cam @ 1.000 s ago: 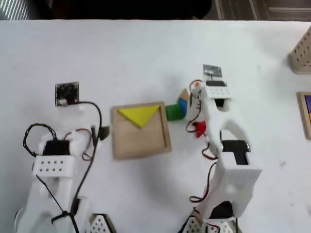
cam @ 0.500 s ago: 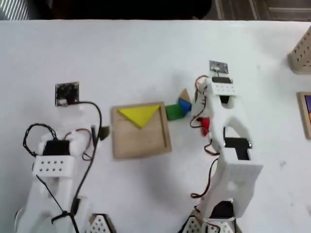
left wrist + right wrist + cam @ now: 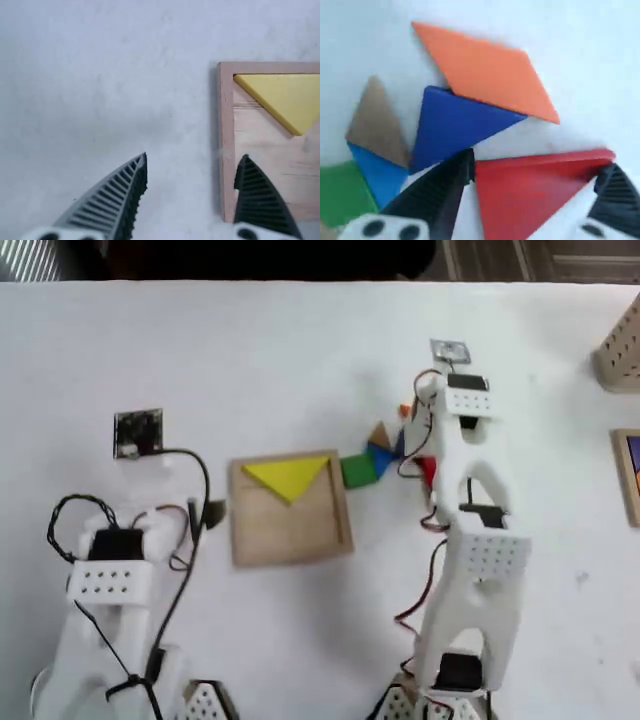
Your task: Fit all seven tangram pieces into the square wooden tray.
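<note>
White tabletop [image 3: 250, 350], wooden tray [image 3: 290, 535] mid-surface; yellow triangle [image 3: 287, 476] seated along its far rim. Left pincer [image 3: 194, 159] spread wide beside tray rim. Right pincer [image 3: 540, 162] parted, straddling red triangle [image 3: 530, 190], near dark blue triangle [image 3: 455, 125], orange parallelogram [image 3: 485, 70].

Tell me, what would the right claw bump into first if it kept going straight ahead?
Probably the red triangle, which lies between the open jaws of the right gripper; the dark blue triangle sits just beyond. Depth is hard to judge.
</note>
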